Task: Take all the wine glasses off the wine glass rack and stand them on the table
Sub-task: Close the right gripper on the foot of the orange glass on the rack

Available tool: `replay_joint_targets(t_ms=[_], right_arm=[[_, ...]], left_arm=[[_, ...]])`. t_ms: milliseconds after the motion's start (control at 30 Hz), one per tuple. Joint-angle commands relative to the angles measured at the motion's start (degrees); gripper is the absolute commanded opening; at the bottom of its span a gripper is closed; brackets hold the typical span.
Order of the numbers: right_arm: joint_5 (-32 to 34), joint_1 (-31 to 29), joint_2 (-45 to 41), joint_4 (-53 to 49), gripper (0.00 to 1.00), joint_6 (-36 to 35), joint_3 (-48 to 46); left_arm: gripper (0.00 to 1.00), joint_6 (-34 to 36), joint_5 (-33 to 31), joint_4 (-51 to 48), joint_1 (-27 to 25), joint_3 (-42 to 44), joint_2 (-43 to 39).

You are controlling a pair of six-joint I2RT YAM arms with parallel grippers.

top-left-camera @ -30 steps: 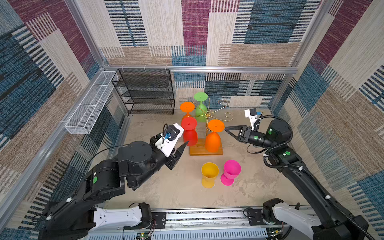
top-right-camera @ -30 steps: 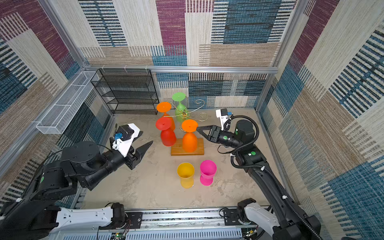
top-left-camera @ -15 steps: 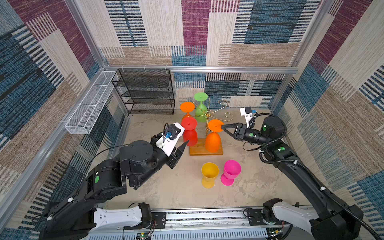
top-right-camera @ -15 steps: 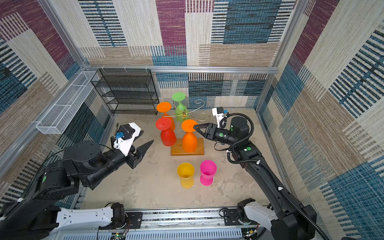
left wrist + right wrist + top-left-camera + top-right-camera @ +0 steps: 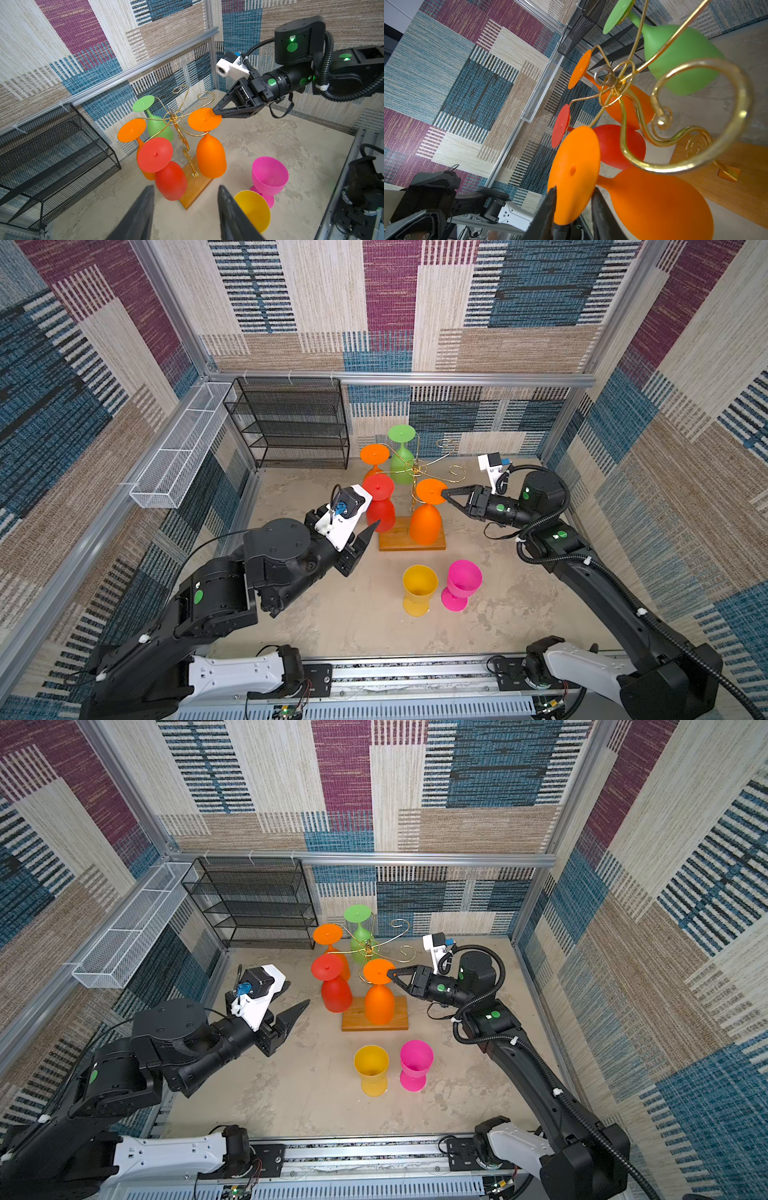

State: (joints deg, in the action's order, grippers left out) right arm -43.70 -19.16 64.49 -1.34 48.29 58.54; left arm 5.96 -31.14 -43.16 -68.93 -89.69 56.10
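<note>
**Item:** orange wine glass (image 5: pixel 424 524), the front one of four hung foot-up on the wine glass rack (image 5: pixel 394 537).

**Location:** centre of both top views, just right of the gold pole. The bowl hangs over the light-wood base and the stem is caught in a curled wire arm.

**Also on the rack:** red wine glass (image 5: pixel 380 510), green wine glass (image 5: pixel 402 468), rear orange wine glass (image 5: pixel 375 455).

**Off the rack:** yellow wine glass (image 5: pixel 419 587) and pink wine glass (image 5: pixel 463 580), upright on the tabletop (image 5: pixel 353 614), lower centre.

**Material (judged):** opaque, matt, moulded plastic by the look. It is likely light, stiff, not brittle and not very slippery. The foot is a thin flat disc that may flex under a pinch.

**Where to hold (judged):** the foot's rim on the side away from the pole, or the stem beneath it.
- Held by the rim, the bowl will likely swing.
- It probably has to slide outward along the wire to clear the curl.
- The rack looks light and could drag or tip.

**Right hand** (image 5: pixel 444 492): at the foot's right edge. In the right wrist view its fingers (image 5: pixel 550 204) stand one to each face of the disc, with a narrow gap. I cannot tell whether they actually pinch it.

**Right arm:** comes in from the right of the frame, with forearm and wrist about level at foot height.

**Left hand** (image 5: pixel 185 191): jaws roughly half apart and empty. It sits high at centre left, aimed at the rack, near the red wine glass but apart from it.
</note>
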Motion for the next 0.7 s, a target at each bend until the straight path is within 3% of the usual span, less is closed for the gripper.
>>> replay_joint_targets(t_ms=[0, 667], right_arm=[[0.2, 0.0, 0.2, 1.5, 0.28, -0.3, 0.6], [-2.8, 0.0, 0.9, 5.6, 0.12, 4.3, 0.0]], left_arm=[[0.52, -1.1, 0.4, 1.1, 0.3, 0.2, 0.0], [0.51, -1.9, 1.5, 1.0, 1.6, 1.5, -1.0]])
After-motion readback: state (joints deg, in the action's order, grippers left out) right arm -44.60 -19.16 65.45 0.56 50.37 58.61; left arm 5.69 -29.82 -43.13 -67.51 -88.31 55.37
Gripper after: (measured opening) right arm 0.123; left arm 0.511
